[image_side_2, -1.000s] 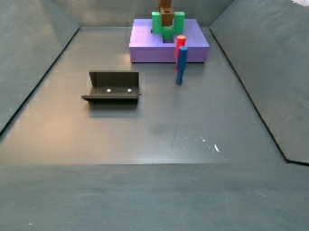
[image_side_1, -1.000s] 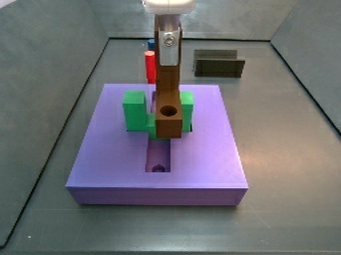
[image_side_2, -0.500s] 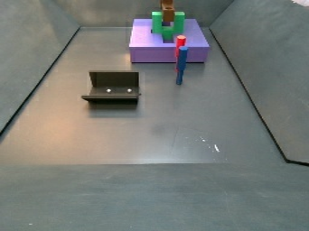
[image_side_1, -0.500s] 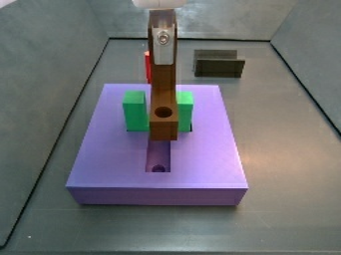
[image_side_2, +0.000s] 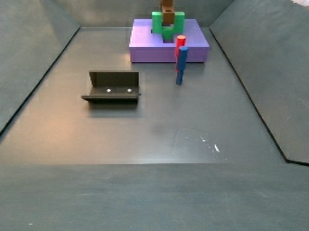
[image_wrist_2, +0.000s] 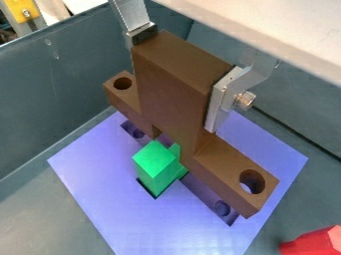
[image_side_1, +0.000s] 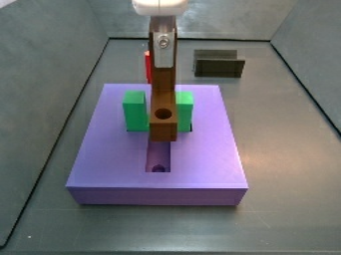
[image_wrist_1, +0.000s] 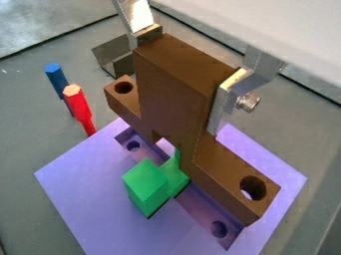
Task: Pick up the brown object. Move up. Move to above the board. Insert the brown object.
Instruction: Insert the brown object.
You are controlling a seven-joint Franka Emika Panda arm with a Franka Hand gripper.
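Observation:
My gripper [image_side_1: 160, 42] is shut on the brown object [image_side_1: 163, 100], a brown upside-down T with a round hole in each foot. Its lower end stands between the arms of the green U-shaped block [image_side_1: 135, 112], over the middle of the groove [image_side_1: 160, 157] in the purple board [image_side_1: 213, 159]. I cannot tell whether it touches the board. In both wrist views the silver fingers [image_wrist_1: 254, 76] [image_wrist_2: 228, 96] clamp the T [image_wrist_1: 177, 90] [image_wrist_2: 170, 90] over the green block [image_wrist_1: 152, 186] [image_wrist_2: 159, 165]. A side view shows the T [image_side_2: 168, 10] and the board [image_side_2: 151, 50] far off.
A red cylinder [image_side_1: 148, 63] [image_side_2: 182, 60] [image_wrist_1: 80, 108] stands just off the board's far edge. A dark olive open box [image_side_1: 218, 66] [image_side_2: 112, 87] sits on the grey floor away from the board. Grey walls enclose the floor.
The gripper with the brown T has shifted slightly left. Nothing else has moved.

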